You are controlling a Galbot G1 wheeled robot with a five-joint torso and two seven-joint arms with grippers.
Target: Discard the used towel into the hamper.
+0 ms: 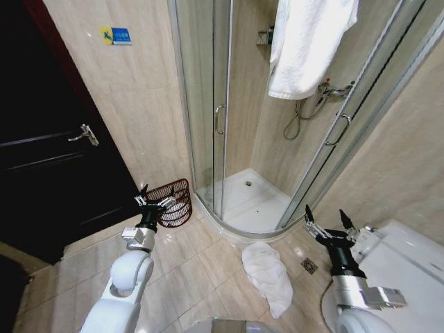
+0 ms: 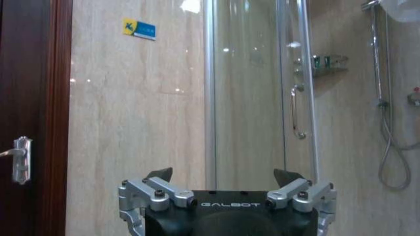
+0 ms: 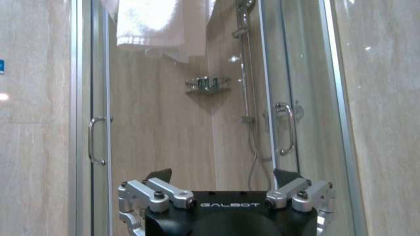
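A crumpled white towel lies on the tiled floor in front of the shower's curved step. The hamper, a dark reddish-brown wire basket, stands on the floor against the wall, left of the shower. My left gripper is raised right in front of the hamper, open and holding nothing; the left wrist view shows its fingers spread toward the wall and glass. My right gripper is up at the right, beyond the towel, open and holding nothing.
A second white towel hangs over the top of the shower enclosure, whose glass door stands partly open. A dark door fills the left. A white toilet sits at the lower right. A floor drain lies beside the towel.
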